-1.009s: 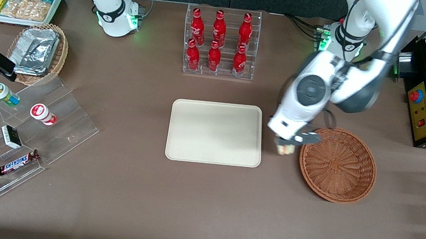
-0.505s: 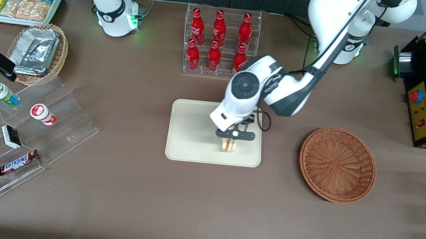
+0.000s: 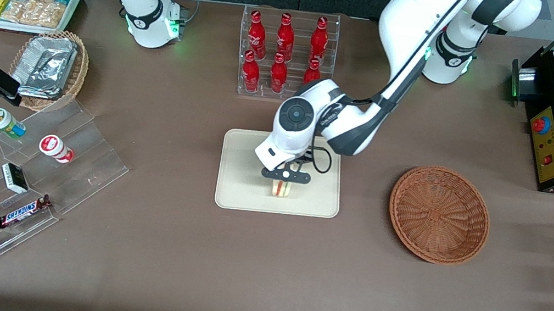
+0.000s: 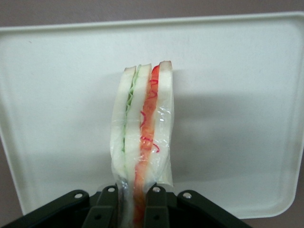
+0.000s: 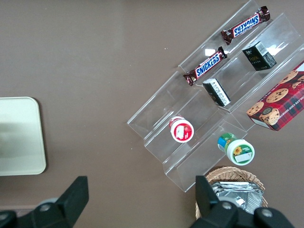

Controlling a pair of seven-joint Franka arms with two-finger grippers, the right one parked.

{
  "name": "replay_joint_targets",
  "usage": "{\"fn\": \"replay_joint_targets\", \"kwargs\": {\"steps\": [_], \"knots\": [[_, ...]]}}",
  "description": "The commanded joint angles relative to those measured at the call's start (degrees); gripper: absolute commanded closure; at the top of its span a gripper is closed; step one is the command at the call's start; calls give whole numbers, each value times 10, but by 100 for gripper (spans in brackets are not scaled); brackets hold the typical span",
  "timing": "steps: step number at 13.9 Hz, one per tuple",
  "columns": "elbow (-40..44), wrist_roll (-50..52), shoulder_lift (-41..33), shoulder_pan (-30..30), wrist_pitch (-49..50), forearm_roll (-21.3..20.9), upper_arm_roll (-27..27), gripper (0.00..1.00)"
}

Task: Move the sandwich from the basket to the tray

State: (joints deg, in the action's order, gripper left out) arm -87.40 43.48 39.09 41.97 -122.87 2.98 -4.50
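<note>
My wrist view shows the sandwich (image 4: 142, 142) layers clamped between my fingers (image 4: 107, 209); the front view shows my gripper (image 3: 284, 177) over the tray (image 3: 241, 172), basket (image 3: 439, 214) apart.

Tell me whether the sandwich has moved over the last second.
Yes. The sandwich, shut in the gripper, went from beside the basket to over the tray.

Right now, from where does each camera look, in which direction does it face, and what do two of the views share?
Front view: high above the table, facing down; shows both arms, the gripper holding the sandwich over the tray, and the basket.
Left wrist view: on the working wrist, facing the tray; gripper shut on the sandwich.
Right wrist view: on the parked wrist, facing down at the snack shelves.
Shared: all three show the tray.
</note>
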Motion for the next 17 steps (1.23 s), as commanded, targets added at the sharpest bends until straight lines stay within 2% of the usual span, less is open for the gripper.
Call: {"fn": "replay_joint_targets", "kwargs": {"steps": [1, 3, 6, 7, 8, 14, 17], "knots": [[31, 11, 26, 21, 10, -17, 10, 100], [32, 22, 31, 22, 11, -39, 10, 100], [31, 22, 34, 22, 18, -42, 10, 100], [31, 23, 35, 22, 18, -41, 10, 76], [32, 26, 35, 22, 18, -41, 10, 1], [47, 27, 35, 20, 21, -34, 10, 0], [92, 27, 34, 18, 67, -32, 10, 0]]}}
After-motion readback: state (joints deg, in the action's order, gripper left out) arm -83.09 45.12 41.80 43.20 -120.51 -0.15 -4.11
